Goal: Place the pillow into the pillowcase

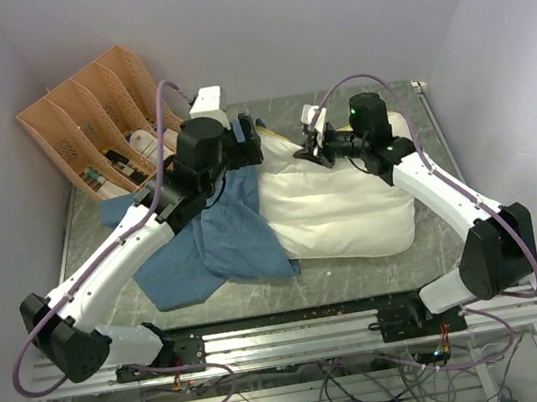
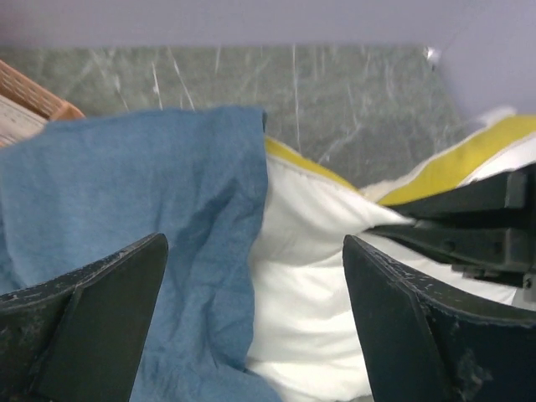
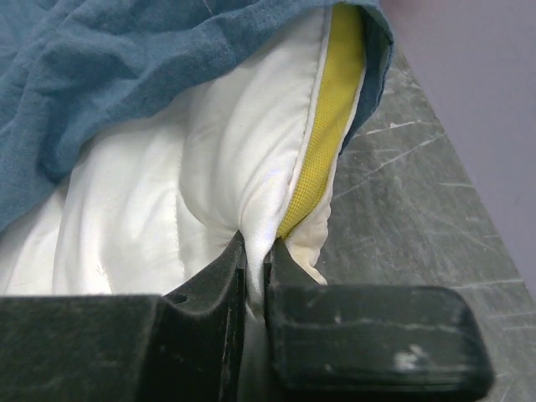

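**Pillow partly covered, right gripper pinching its edge**

The grey stone counter (image 1: pixel 361 278) carries the pillow (image 1: pixel 341 210), which lies right of centre with its white quilted face up and a yellow edge showing at the far side. The blue pillowcase (image 1: pixel 224 238) sprawls wrinkled to the left, its fabric draped over the pillow's left end and far corner. A tan slotted file rack (image 1: pixel 94 116) stands at the far left corner. The left gripper (image 2: pixel 255 243) hangs over the seam where blue fabric meets white, its jaws spread wide and holding nothing. The right gripper (image 3: pixel 255 251) is closed tight on a fold of the pillow just beside the yellow edge.
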Robot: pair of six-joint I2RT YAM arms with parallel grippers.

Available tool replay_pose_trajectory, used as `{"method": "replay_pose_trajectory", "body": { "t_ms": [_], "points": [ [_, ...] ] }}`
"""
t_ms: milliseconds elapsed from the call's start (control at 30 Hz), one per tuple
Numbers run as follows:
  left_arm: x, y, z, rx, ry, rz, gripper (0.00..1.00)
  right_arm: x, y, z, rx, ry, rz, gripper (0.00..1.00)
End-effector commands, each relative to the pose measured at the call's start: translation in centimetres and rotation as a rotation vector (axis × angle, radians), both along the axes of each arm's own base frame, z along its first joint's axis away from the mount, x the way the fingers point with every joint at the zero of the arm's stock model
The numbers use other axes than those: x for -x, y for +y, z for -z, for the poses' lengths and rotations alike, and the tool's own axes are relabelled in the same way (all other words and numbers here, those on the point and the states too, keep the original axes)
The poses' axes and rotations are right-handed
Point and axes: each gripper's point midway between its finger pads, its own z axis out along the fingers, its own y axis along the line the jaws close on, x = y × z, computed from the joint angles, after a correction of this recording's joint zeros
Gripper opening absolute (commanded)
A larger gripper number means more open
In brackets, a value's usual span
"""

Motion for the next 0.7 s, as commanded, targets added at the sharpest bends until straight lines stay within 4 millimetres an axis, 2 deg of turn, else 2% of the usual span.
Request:
{"method": "replay_pose_trajectory", "body": {
  "t_ms": [0, 67, 100, 133, 233, 333, 433, 500, 567, 667],
  "points": [
    [-0.7, 2.0, -1.8, -0.026, -0.048, -0.102, 0.96, 1.8, 1.0, -1.4, -0.042, -0.010, -0.055, 0.00],
    [-1.3, 1.7, -1.0, -0.066, -0.022, -0.095, 0.96, 2.1, 1.1, -1.4, -0.046, -0.009, -0.061, 0.00],
    [-1.7, 1.1, -0.7, -0.071, -0.006, -0.081, 1.00, 2.3, 1.1, -1.3, -0.047, -0.008, -0.063, 0.00],
    [-2.1, 0.7, -0.7, -0.070, 0.001, -0.073, 0.95, 2.4, 1.1, -1.3, -0.048, -0.007, -0.066, 0.00],
    [-3.4, -0.2, 0.4, -0.112, 0.028, -0.079, 0.72, 2.7, 1.1, -1.2, -0.049, -0.008, -0.070, 0.00],
    [-4.8, -0.2, 2.6, -0.194, 0.077, -0.135, 0.71, 3.0, 1.2, -1.3, -0.054, -0.006, -0.078, 0.00],
    [-5.7, -0.4, 3.9, -0.242, 0.099, -0.154, 0.66, 3.2, 1.3, -1.2, -0.055, -0.006, -0.086, 0.00],
    [-6.1, -0.2, 4.1, -0.263, 0.101, -0.170, 0.50, 3.3, 1.4, -1.0, -0.051, -0.003, -0.090, 0.00],
    [-6.2, -0.4, 3.8, -0.268, 0.094, -0.164, 0.39, 3.3, 1.4, -1.0, -0.051, -0.001, -0.094, 0.00],
    [-6.1, -1.3, 2.3, -0.221, 0.074, -0.121, 0.11, 3.6, 1.6, -1.0, -0.065, 0.010, -0.104, 0.00]
  ]
}}
